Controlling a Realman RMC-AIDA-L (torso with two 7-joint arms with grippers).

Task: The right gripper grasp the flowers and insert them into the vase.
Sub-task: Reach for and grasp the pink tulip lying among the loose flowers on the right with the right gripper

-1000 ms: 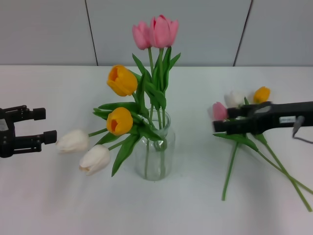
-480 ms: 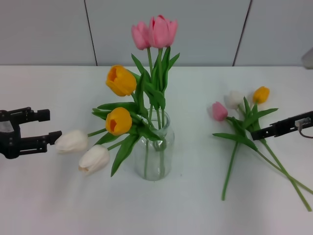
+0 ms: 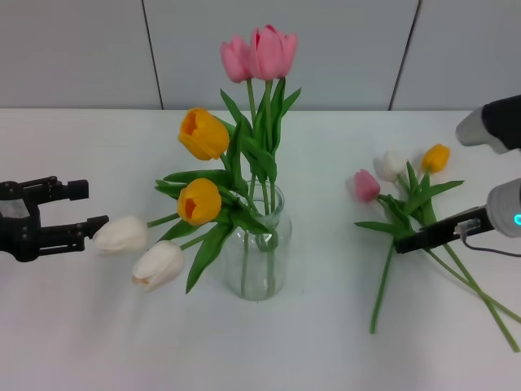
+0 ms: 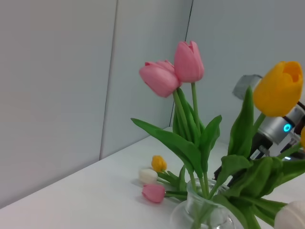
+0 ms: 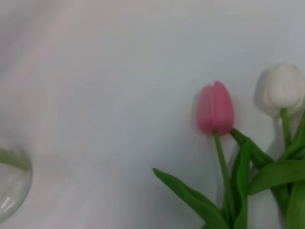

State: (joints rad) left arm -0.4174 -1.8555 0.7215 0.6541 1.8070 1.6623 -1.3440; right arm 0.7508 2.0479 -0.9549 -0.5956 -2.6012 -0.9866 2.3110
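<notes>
The clear glass vase (image 3: 259,259) stands mid-table and holds several tulips in pink, yellow and white. Three loose flowers (image 3: 407,208) lie on the table to its right: a pink head (image 3: 365,185), a white head (image 3: 390,165) and an orange head (image 3: 435,157), stems trailing toward the front right. My right gripper (image 3: 407,243) shows edge-on as one black bar across their stems and leaves, with its silver wrist (image 3: 509,208) behind. The right wrist view looks down on the pink head (image 5: 215,107), the white head (image 5: 283,88) and the vase rim (image 5: 12,183). My left gripper (image 3: 85,206) is open at far left.
A white tulip head (image 3: 120,235) droops from the vase right beside my left gripper's lower finger. A grey panelled wall (image 3: 342,49) closes off the table's far edge. The left wrist view shows the loose tulips (image 4: 153,177) and the right arm's wrist (image 4: 281,129) beyond the bouquet.
My right gripper pulled back from over the loose flower heads toward the right, then settled lower across their stems. The left gripper edged slightly right. The flowers have not moved.
</notes>
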